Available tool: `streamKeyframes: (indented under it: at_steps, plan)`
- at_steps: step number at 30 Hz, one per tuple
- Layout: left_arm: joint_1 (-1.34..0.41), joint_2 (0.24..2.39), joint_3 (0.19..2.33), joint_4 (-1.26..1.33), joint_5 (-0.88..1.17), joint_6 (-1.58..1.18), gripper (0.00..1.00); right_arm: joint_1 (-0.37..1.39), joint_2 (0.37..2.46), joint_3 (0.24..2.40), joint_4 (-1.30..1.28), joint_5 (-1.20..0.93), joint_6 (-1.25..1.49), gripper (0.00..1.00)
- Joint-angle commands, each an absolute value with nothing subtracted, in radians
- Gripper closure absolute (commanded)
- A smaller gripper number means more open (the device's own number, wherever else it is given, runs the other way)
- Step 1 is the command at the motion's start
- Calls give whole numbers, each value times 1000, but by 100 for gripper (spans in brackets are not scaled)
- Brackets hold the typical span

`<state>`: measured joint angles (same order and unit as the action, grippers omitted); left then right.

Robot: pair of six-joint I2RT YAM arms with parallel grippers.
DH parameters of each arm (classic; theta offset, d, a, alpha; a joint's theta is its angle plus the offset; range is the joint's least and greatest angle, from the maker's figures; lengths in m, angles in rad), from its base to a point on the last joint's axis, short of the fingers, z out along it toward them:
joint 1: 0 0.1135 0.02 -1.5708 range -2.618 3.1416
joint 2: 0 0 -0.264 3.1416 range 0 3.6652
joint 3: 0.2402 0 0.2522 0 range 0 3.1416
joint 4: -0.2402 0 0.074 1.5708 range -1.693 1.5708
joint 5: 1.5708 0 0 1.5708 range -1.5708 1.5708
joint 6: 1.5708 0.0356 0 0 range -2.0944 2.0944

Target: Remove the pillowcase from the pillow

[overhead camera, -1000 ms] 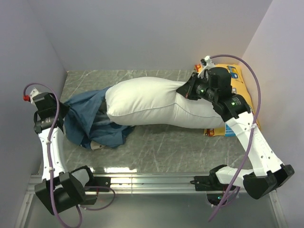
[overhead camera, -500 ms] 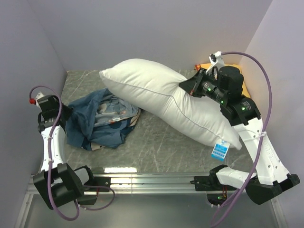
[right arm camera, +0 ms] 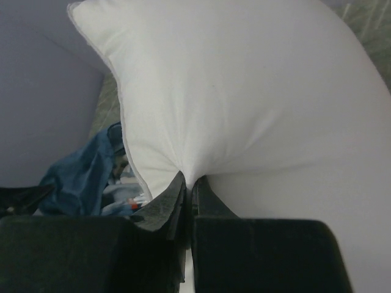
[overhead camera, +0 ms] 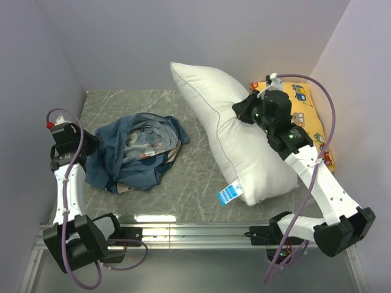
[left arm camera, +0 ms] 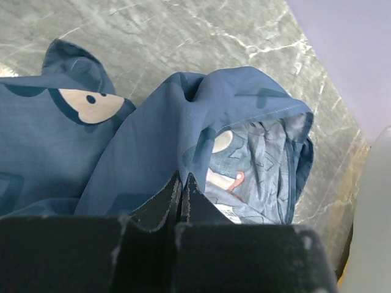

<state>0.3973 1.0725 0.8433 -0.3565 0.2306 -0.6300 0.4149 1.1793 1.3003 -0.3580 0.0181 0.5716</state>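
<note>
The right tool (right arm camera: 188, 183) pinches the pillow (overhead camera: 244, 152), the left tool (left arm camera: 182, 180) grips the pillowcase (overhead camera: 140, 152) at centre left; lower the pillow well clear.

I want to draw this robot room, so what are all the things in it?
pillowcase: one, dark blue with cream bear faces, crumpled at the left
pillow: one, white, slanting back to front, right of the middle
label: one, blue, at the pillow's near corner
yellow pillow: one, yellow with vehicle prints, far right by the wall
table: one, grey marbled, under everything
rail: one, silver, along the table's near edge
left claw: one, black, shut on the pillowcase
right claw: one, black, shut on the pillow
</note>
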Motion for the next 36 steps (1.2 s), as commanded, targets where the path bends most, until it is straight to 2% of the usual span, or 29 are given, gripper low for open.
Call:
streamKeyframes:
  at_steps: [1, 9, 14, 18, 19, 21, 22, 23, 24, 25, 29, 32, 36]
  plan:
    - [384, 1020, 835, -344, 270, -595, 99, 446, 1179, 1322, -43, 104, 552, 100]
    - [348, 970, 805, -351, 281, -591, 99, 466, 1324, 1246, 31, -28, 571, 100]
    - [319, 934, 795, -367, 285, -577, 88, 488, 1422, 1241, 35, -95, 580, 100]
    - [302, 902, 805, -388, 262, -552, 71, 502, 1477, 1242, 34, -162, 581, 98]
    - [298, 891, 814, -403, 240, -540, 58, 503, 1483, 1250, 17, -178, 581, 86]
    - [275, 878, 845, -416, 213, -526, 41, 505, 1491, 1279, -14, -224, 574, 65]
    - [259, 865, 859, -423, 178, -517, 25, 506, 1491, 1285, -38, -238, 571, 47]
    - [243, 859, 873, -429, 152, -515, 20, 505, 1485, 1304, -54, -251, 563, 39]
    - [197, 854, 905, -434, 132, -512, 17, 503, 1482, 1311, -66, -273, 558, 10]
    - [169, 845, 920, -437, 114, -512, 14, 505, 1473, 1318, -92, -281, 557, 9]
    - [8, 830, 986, -440, 3, -528, 12, 506, 1395, 1328, -143, -287, 555, 6]
    - [-170, 834, 1026, -455, -66, -545, 14, 506, 1317, 1295, -169, -282, 554, 5]
    - [-482, 877, 1040, -478, -266, -554, 14, 505, 1175, 1195, -183, -227, 538, 3]
